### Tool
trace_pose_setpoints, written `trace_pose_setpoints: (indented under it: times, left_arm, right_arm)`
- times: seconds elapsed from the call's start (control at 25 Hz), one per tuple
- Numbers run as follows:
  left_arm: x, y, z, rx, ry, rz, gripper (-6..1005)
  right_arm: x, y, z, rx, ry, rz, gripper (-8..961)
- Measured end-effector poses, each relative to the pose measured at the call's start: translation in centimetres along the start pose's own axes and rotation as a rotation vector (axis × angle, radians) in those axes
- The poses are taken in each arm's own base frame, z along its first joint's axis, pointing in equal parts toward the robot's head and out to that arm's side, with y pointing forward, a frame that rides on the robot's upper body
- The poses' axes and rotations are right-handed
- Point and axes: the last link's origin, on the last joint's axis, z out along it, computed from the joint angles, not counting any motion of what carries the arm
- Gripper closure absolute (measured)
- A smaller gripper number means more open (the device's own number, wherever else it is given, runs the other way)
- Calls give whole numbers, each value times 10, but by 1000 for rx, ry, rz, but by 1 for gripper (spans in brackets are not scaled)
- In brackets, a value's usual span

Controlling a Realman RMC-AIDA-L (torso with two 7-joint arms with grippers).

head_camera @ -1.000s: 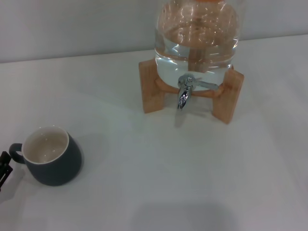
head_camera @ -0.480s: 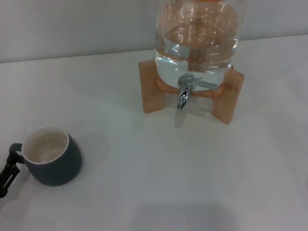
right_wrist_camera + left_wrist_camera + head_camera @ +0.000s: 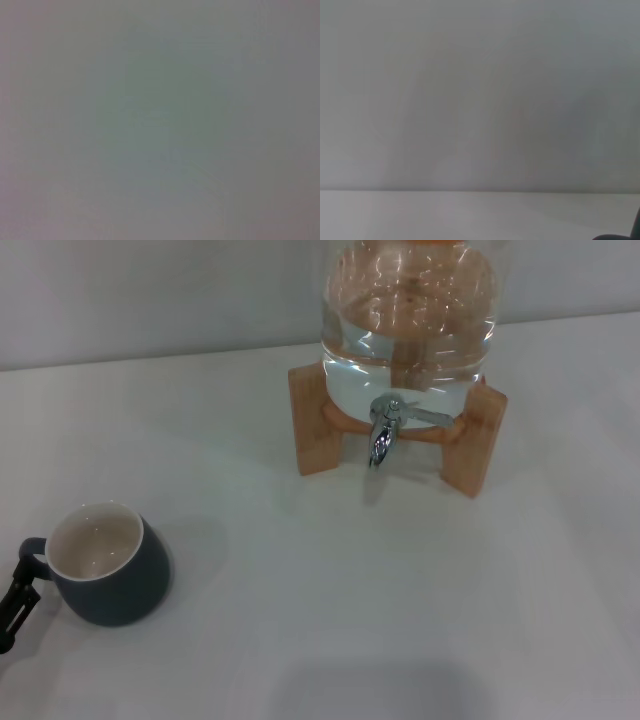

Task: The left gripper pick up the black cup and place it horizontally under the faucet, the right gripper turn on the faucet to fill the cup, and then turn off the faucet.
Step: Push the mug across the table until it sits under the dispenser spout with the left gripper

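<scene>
1. so the rounded dark charcoal mug with the cream-white inside, aka the black cup (image 3: 105, 577), sits upright on the white desk (image 3: 330, 600) at the near left; its small loop handle points out to the left edge
2. the left gripper (image 3: 17, 598), a black claw, pokes in at that left edge right at the handle, looks like it's touching it; only a bit of it shows, so I can't tell if the fingers are spread or closed
3. the small shiny chrome faucet (image 3: 383, 428) is well apart from the cup at the far side; it's fixed to a big clear glass jar (image 3: 410, 315) holding water, which rests on a wooden stand (image 3: 312, 420)
4. right gripper isn't visible in any view
</scene>
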Motion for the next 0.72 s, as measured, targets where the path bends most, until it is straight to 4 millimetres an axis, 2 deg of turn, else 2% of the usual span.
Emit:
trace_pose_setpoints:
  times: [0.72]
  left_arm:
    - [0,0,0,2,1,-6,107]
  right_arm:
    - [0,-1,-1,2,1,-1,97]
